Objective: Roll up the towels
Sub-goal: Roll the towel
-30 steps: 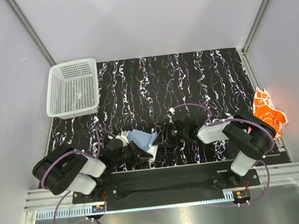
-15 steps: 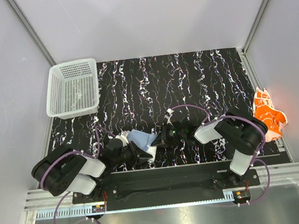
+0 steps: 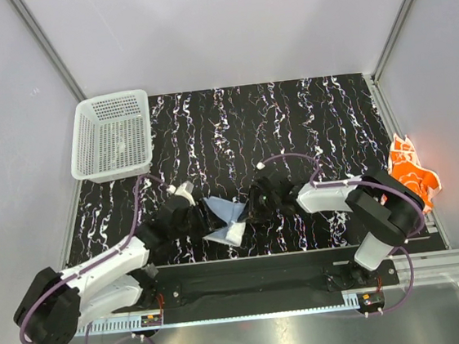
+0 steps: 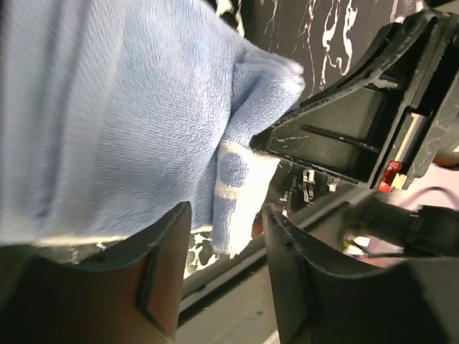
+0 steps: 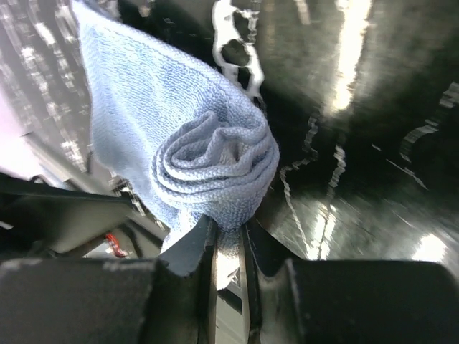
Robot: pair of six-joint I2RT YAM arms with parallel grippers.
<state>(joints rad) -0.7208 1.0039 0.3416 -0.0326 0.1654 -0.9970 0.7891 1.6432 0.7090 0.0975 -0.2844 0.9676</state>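
Note:
The light blue towel (image 3: 225, 224) lies near the table's front edge between my two grippers, partly rolled and bunched. In the right wrist view its coiled end (image 5: 215, 168) shows as a spiral, and my right gripper (image 5: 228, 231) is shut on that end. My right gripper (image 3: 249, 210) reaches the towel from the right. My left gripper (image 3: 206, 219) is at the towel's left side. Its jaws (image 4: 226, 240) stand open, with the blue towel (image 4: 122, 122) draped just past the fingertips and one edge hanging in the gap. The orange flowered towel (image 3: 412, 171) lies crumpled at the table's right edge.
A white perforated basket (image 3: 112, 136) stands at the back left corner. The black marbled table top (image 3: 290, 124) stretches behind the grippers. A metal rail (image 3: 247, 262) runs along the near edge, close under the towel. White walls enclose the table.
My left gripper has opened and let go of the blue towel, and the left arm has stretched out forward. My right gripper has closed on the towel's rolled end.

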